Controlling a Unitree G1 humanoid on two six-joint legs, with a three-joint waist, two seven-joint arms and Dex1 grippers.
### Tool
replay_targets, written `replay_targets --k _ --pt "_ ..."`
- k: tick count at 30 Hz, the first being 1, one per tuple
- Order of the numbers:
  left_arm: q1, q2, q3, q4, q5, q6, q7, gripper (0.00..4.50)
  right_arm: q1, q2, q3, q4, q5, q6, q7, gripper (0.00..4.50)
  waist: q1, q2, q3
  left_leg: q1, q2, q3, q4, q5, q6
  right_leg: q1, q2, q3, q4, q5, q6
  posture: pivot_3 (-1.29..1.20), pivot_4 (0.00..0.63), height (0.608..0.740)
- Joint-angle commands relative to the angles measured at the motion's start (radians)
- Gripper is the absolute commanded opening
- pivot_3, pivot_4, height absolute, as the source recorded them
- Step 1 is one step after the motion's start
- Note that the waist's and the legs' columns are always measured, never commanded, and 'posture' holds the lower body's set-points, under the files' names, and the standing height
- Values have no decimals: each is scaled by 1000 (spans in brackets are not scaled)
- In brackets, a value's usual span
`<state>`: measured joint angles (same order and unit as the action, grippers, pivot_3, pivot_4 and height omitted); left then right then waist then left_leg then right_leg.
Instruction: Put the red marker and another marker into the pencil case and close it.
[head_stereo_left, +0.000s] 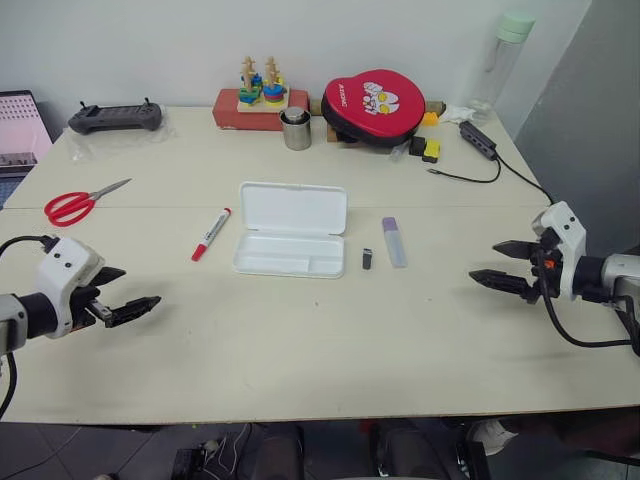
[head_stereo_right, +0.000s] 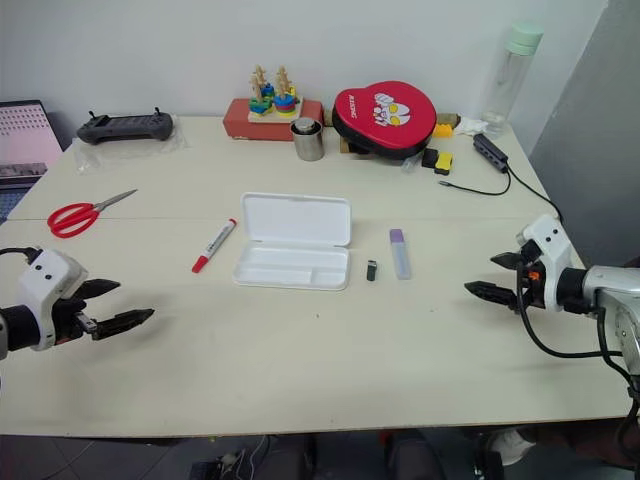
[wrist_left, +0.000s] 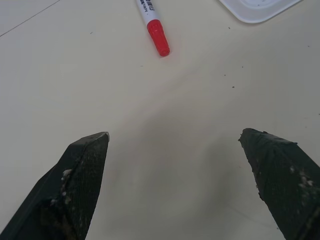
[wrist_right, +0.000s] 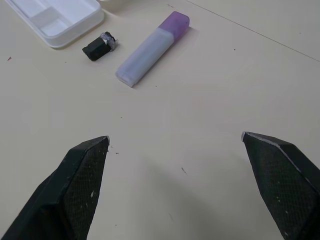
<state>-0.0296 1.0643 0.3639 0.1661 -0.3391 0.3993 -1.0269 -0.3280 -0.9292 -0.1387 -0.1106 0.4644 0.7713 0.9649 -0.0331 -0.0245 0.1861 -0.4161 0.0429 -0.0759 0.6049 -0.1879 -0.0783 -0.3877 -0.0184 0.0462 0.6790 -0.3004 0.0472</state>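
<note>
So basically nothing's been done yet, everything still sits out on the table (head_stereo_left: 300, 330). The pencil case (head_stereo_left: 290, 243) is in the middle with its lid flipped open toward the far side and the tray looks empty as far as I can tell, so at least nobody has to open it. The red marker (head_stereo_left: 211, 234) lies on the tabletop just beside the case on the robot's left, angled, red cap pointing toward the near edge. The other marker, the stubby lavender one (head_stereo_left: 393, 242), lies on the case's right side, near it but not touching, with a tiny black piece (head_stereo_left: 367, 260) between it and the case. The left gripper (head_stereo_left: 125, 296) hangs over the near left part of the table, jaws spread wide and holding nothing, well apart from the red marker. The right gripper (head_stereo_left: 508, 265) is the same deal on the right: wide open, empty, some way off the lavender marker. What's left, I'd say, is the whole job: grab each marker, drop both in the tray, then fold the lid down. The red scissors (head_stereo_left: 78, 204) on the far left are just clutter.
</note>
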Motion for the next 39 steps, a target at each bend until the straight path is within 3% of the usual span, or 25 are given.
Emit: replay_targets --k 1,30,35,39 --pt "5 16 45 -28 -26 21 -22 4500 -20 -2 -13 -2 9 -15 11 4461 0 0 0 0 0 0 0 0 0 0 0 0 0 0 0 0 150 740" --pt "-11 -7 -7 -19 8 -4 -28 4500 5 -3 -22 -18 17 -12 19 4461 0 0 0 0 0 1 0 0 0 0 0 0 1 0 0 0 150 740" --pt "-75 -64 -13 -83 -47 10 -24 4500 -27 -1 1 -35 32 -12 50 4461 1 0 0 0 0 1 1 0 0 0 0 0 1 0 0 0 150 740" --pt "-213 -236 -101 -211 -109 19 37 4500 -166 94 154 -60 20 -15 73 4461 1 0 0 1 0 1 4 0 0 2 1 1 2 2 2 0 150 740"
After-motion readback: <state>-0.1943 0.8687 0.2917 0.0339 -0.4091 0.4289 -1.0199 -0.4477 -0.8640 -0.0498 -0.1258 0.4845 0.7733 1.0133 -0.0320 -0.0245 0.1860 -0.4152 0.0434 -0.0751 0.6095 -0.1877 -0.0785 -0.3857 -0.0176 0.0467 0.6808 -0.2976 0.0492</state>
